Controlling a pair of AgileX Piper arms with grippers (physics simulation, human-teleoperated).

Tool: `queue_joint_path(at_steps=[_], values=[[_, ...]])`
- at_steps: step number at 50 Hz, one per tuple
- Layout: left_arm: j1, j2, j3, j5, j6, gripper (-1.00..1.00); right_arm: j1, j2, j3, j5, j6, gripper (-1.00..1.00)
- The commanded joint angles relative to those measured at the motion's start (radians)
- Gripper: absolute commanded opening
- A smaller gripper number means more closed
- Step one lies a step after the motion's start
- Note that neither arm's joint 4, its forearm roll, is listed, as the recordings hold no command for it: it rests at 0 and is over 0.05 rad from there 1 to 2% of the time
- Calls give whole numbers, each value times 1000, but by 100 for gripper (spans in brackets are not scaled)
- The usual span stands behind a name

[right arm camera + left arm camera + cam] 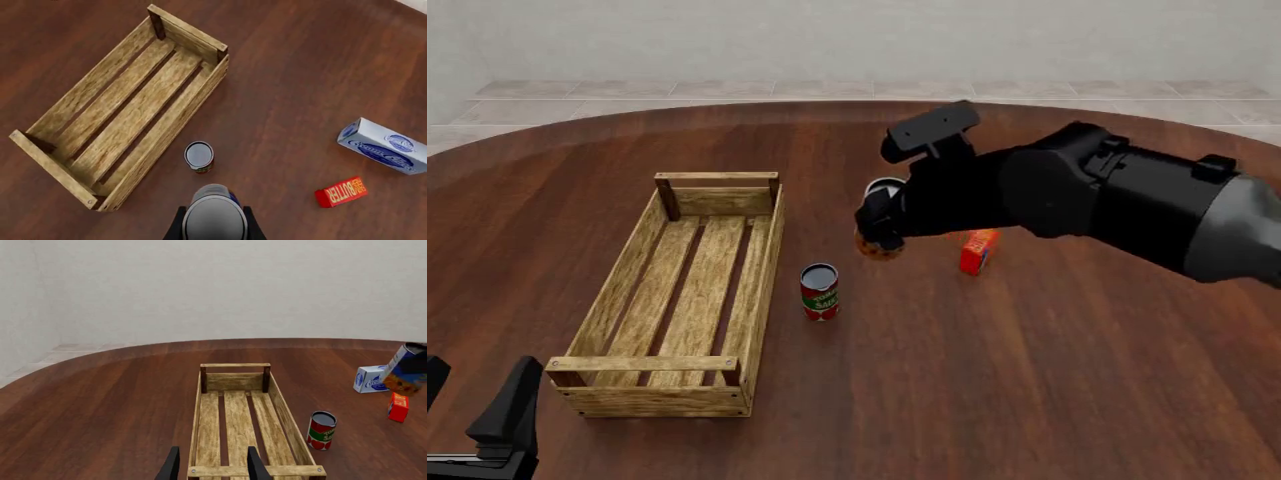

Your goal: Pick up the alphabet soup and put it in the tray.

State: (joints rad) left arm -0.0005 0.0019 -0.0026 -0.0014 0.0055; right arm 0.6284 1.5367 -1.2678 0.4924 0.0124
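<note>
Already lifted, the alphabet soup (215,217) sits clamped mid-wall in the right gripper (215,225), at four o'clock of the tray (641,392); rigid, smooth-sided, probably slippery, so grip its sides.

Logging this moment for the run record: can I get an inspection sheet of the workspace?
Surface: dark wooden table, round far edge.
Job's things: alphabet soup held off the table, tilted, in the right gripper; tray empty, to the left.
Clutter: red-and-green can upright just right of the tray; red butter box and white-and-blue carton farther right.
Grippers: right shut on the soup; left gripper open, near the tray's near end.
Cables: nothing seen.
Surroundings: pale wall, light tiled floor beyond the table.
</note>
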Motion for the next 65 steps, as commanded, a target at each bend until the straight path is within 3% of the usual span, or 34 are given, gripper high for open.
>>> queue_joint_path(at_steps=[1,65], values=[[0,0,0,0,0,100,42,39,-58,-1,26,-100],[0,0,0,0,0,100,234,319,-409,45,43,-100]])
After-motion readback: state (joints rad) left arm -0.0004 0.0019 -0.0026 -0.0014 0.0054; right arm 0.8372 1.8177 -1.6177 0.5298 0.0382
